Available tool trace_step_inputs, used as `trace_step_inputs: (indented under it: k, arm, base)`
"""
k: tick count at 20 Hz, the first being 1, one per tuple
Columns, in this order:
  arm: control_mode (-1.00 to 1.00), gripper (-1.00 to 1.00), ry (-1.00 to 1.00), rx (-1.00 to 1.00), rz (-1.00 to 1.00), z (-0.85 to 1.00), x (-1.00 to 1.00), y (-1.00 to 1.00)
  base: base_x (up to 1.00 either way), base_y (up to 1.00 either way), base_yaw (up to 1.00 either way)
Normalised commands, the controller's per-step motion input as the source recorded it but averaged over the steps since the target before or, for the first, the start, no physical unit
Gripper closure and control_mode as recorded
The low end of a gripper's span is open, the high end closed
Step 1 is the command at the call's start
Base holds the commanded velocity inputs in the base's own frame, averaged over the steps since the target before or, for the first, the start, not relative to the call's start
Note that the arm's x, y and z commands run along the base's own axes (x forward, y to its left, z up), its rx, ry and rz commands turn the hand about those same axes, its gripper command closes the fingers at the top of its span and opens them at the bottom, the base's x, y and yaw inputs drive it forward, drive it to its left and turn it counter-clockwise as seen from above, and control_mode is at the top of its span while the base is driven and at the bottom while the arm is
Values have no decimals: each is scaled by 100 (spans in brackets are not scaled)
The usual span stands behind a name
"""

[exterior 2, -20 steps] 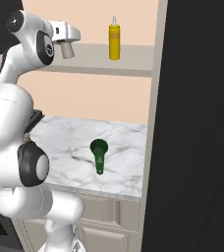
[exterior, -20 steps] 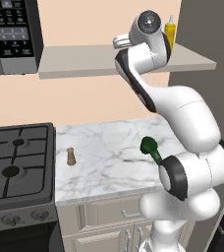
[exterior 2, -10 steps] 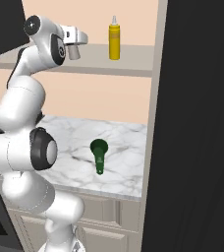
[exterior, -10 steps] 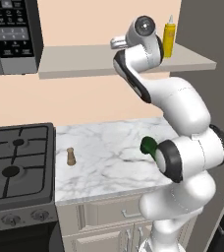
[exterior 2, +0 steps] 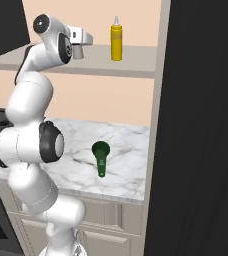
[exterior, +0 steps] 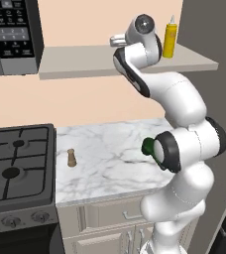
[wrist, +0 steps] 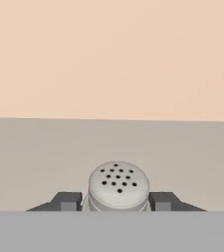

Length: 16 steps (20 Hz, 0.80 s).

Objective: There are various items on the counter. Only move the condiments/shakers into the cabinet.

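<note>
Up at shelf height, the tool (wrist: 118, 203) has its two dark fingers pressed to either side of the grey shaker (wrist: 118, 186), whose perforated cap faces the hand camera, and the cabinet board (wrist: 35, 157) stretches out beneath it toward the peach wall. So the tool is grasping the grey shaker, carried over the cabinet; whether its base already touches the board I cannot tell. In the right base view the hand sits at about 9 o'clock of the yellow squeeze bottle (exterior 2: 116, 39), which already stands upright on the cabinet, the two near but apart. This looks like the placing step for the second condiment: next it wants a gentle lowering and a release. Down on the counter (exterior: 110, 149), the brown shaker (exterior: 71, 158) waits near the stove, the likely next pick, while the dark green long-handled thing (exterior 2: 101, 157) should stay put.
</note>
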Motion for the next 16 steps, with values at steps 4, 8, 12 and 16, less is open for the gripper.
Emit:
trace_step_inputs:
  k: [4, 8, 12, 16]
  arm:
    - [-100, -100, 2, 3, 0, -20, 15, 0]
    - [-100, -100, 0, 0, 0, -3, 0, 0]
    - [-100, -100, 0, 0, 0, 0, -7, -2]
    - [-100, -100, 0, 0, 0, 8, -29, 0]
  base:
    - [0, 0, 0]
    - [0, 0, 0]
    - [0, 0, 0]
    - [0, 0, 0]
